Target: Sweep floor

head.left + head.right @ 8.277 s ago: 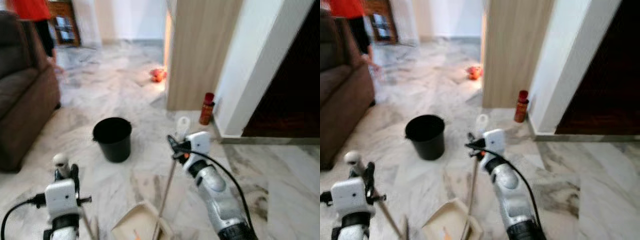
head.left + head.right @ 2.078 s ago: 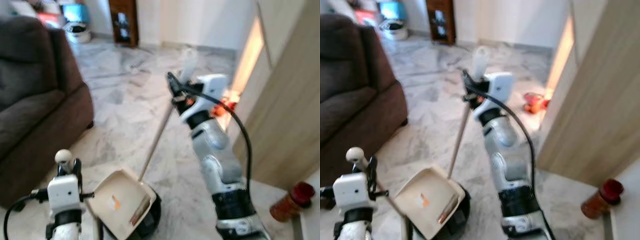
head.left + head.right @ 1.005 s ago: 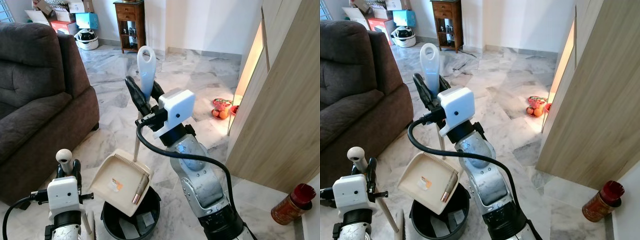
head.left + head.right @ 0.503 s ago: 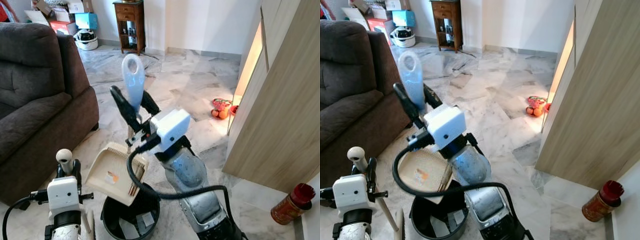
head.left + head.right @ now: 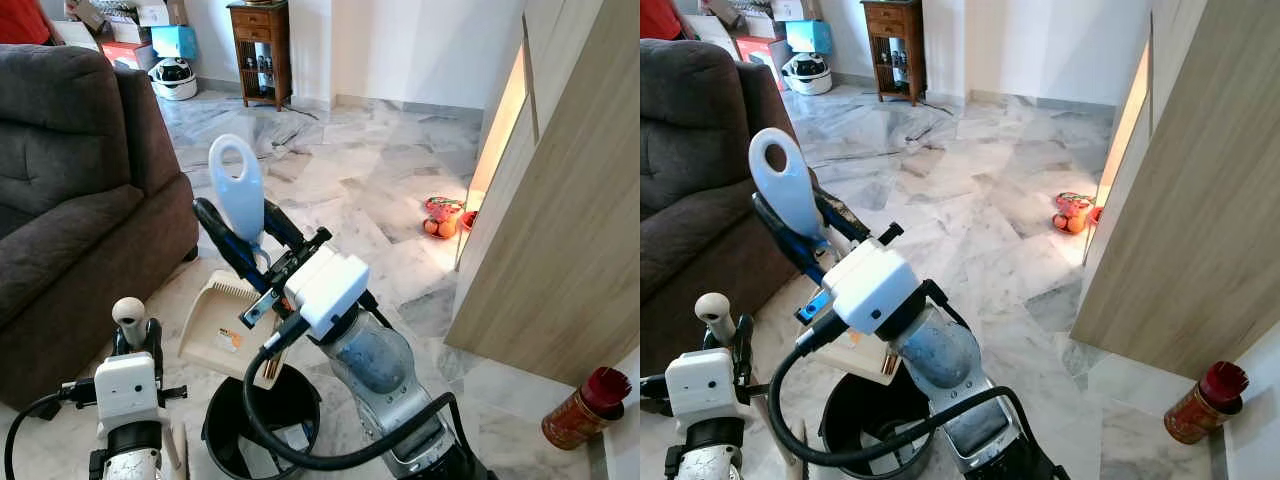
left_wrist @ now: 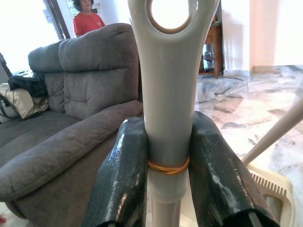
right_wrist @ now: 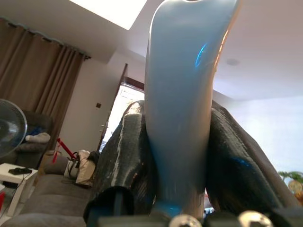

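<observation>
I'm gripping the dustpan handle (image 5: 237, 192) in my right hand (image 5: 245, 240), dustpan (image 5: 222, 325) tilting over the bucket (image 5: 262, 420); left hand (image 6: 165, 189) is clamping the broom handle (image 6: 168, 90).

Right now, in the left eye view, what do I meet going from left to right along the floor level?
Brown sofa → left tool on the broom handle → black bucket → orange toy → wooden panel → red-capped bottle.
</observation>
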Controlling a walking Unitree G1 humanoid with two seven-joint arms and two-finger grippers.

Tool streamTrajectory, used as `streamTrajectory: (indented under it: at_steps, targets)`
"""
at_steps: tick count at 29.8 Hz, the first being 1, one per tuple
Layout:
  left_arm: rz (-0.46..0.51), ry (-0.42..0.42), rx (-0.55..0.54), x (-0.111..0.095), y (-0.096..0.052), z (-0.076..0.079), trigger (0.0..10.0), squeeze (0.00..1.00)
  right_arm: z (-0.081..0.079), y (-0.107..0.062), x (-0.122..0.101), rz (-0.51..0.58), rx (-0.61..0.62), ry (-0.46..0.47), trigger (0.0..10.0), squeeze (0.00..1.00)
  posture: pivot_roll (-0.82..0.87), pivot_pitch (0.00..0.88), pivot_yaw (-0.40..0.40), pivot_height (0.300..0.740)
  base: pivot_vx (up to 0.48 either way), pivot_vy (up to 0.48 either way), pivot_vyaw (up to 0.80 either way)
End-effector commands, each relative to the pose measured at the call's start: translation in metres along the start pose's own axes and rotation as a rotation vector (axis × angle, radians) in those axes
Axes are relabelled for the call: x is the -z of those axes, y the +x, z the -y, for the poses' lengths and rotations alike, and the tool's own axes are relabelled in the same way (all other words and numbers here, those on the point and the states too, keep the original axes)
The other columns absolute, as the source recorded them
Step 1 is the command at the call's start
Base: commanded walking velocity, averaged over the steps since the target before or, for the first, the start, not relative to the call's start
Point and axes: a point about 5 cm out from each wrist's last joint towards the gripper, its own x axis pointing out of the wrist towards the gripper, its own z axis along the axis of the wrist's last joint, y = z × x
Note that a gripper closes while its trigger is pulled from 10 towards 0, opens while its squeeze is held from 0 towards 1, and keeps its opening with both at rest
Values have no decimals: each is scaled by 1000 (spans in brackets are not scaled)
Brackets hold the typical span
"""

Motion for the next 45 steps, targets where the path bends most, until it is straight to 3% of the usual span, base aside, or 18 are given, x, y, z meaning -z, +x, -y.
streamTrajectory:
  at_steps: [1, 17, 24, 28, 34, 36, 40, 42, 45]
  targets:
    - [54, 11, 4, -9, 3, -1, 10000, 0, -2, 6, -21, 118, -21, -40, 10000, 0, 17, 0, 53, 740, 0, 0, 0]
    - [56, 9, 6, -9, 4, -1, 10000, 0, -5, 7, -20, 123, -54, -23, 10000, 0, 16, 0, 52, 740, 0, 0, 0]
    - [56, 10, 6, -9, 4, -1, 10000, 0, 1, 8, -9, 42, -8, -11, 10000, 0, 18, 0, 50, 740, 0, 0, 0]
    - [57, 10, 7, -9, 5, -1, 10000, 0, 16, 16, -5, 26, 82, 15, 10000, 0, 18, 0, 49, 740, 0, 0, 0]
    - [62, 11, 7, -10, 6, 0, 10000, 0, 51, 23, 10, -40, 219, -123, 10000, 0, 23, 0, 49, 740, 0, 0, 0]
    - [64, 12, 7, -10, 6, -1, 10000, 0, 72, 21, 21, -101, 292, -177, 10000, 0, 23, 0, 49, 740, 0, 0, 0]
    - [66, 13, 7, -10, 6, -1, 10000, 0, 92, 14, 32, -169, 384, -186, 10000, 0, 22, 0, 49, 740, 0, 0, 0]
    - [64, 11, 8, -10, 6, 0, 10000, 0, 104, 2, 48, -254, 431, -208, 10000, 0, 20, 0, 50, 740, 0, 0, 0]
    - [63, 9, 10, -10, 5, 0, 10000, 0, 109, -5, 57, -315, 441, -229, 10000, 0, 20, 0, 52, 740, 0, 0, 0]
